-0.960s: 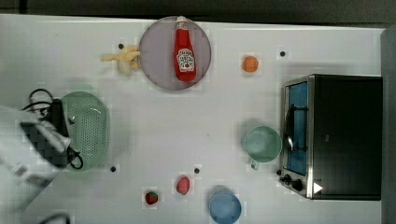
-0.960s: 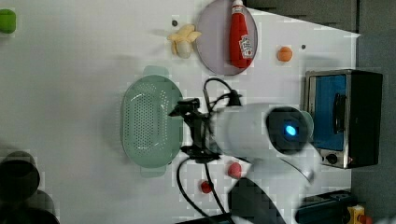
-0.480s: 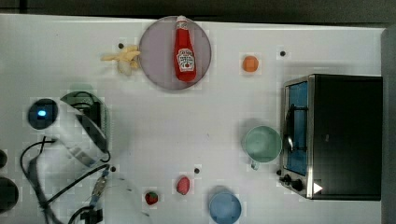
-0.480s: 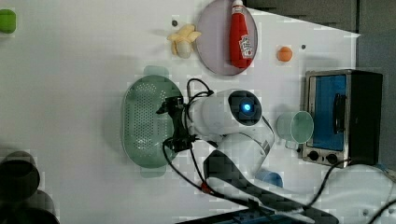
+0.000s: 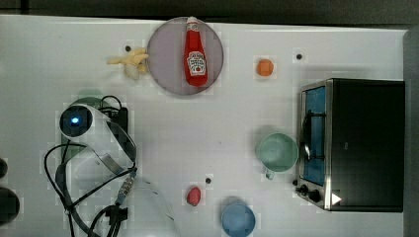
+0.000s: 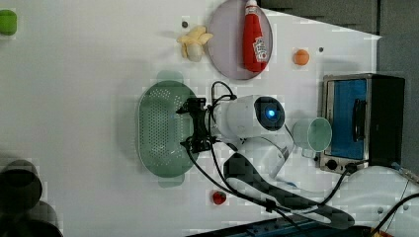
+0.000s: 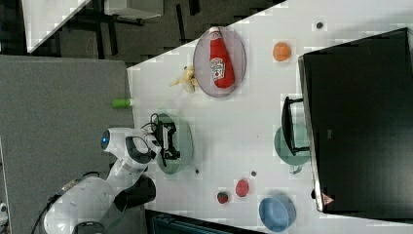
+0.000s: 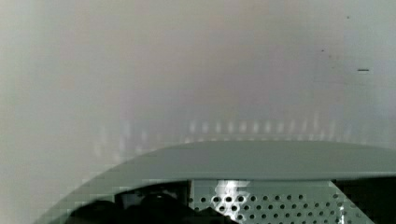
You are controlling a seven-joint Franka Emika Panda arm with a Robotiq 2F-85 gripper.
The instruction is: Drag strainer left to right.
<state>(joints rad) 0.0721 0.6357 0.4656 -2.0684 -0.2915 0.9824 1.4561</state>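
We see the strainer (image 6: 160, 129) at the left view's left of the counter (image 6: 89, 89), already dragged a little to the right; our hand (image 6: 196, 126) hangs open over its rim, nothing gripped.

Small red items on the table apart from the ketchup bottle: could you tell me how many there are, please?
2. In the right view, a small strawberry-like piece lies beside a larger red piece, both near the blue bowl. The arm may hide others.
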